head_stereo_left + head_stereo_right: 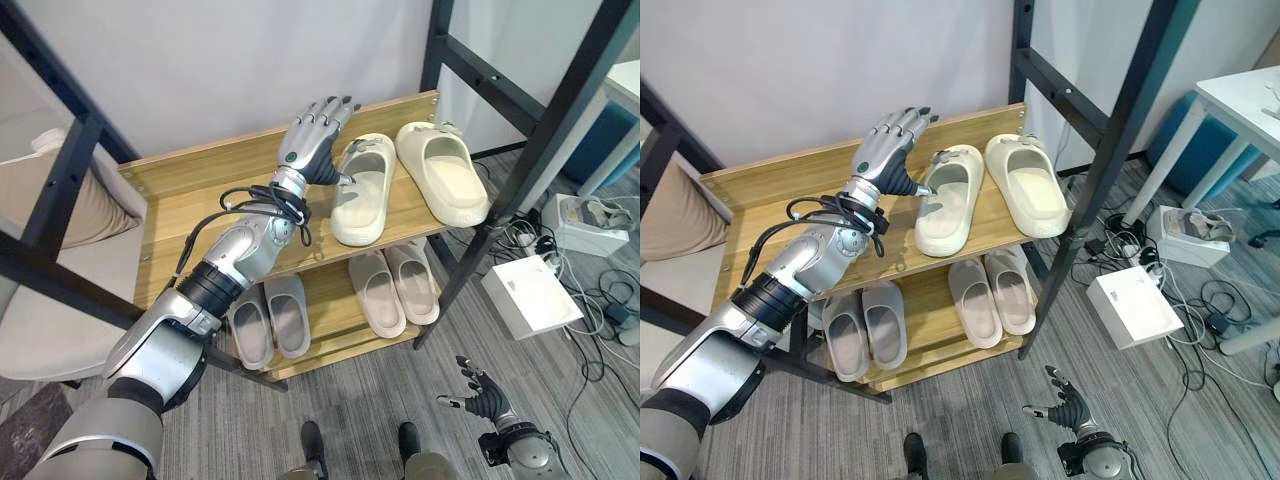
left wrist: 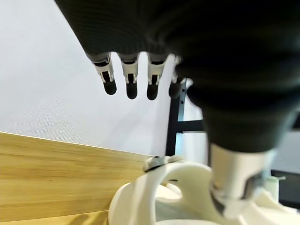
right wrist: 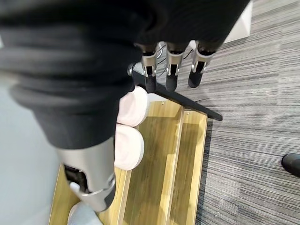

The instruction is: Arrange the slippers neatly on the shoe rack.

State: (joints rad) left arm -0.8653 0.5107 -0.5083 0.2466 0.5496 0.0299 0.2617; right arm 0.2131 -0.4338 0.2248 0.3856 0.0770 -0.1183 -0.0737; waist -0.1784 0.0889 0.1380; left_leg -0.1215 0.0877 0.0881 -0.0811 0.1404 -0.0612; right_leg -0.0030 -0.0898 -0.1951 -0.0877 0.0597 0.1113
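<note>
On top shelf [image 1: 190, 215]: cream slippers [image 1: 362, 188] lying paired at 2 o'clock, left robot hand [image 1: 312, 135] fingers spread, thumb apparently touching one. Lower pairs sitting arranged; right robot hand [image 1: 478, 392] hanging open. Nearly finishing.

Grey carpet floor [image 1: 400, 390], white wall [image 1: 200, 70], black metal frame [image 1: 520, 160], white box [image 1: 530, 297].

Wooden shoe rack [image 1: 180, 205] with two shelves, slippers on both.

On the top shelf, a cream pair of slippers [image 1: 410, 180] lies just beside the open left hand [image 1: 315, 135], on its thumb side, the thumb touching the nearer one. Beneath the hand, the lower shelf [image 1: 330, 300] carries a grey pair [image 1: 268, 320] and a beige pair [image 1: 393, 288], near each other.
</note>
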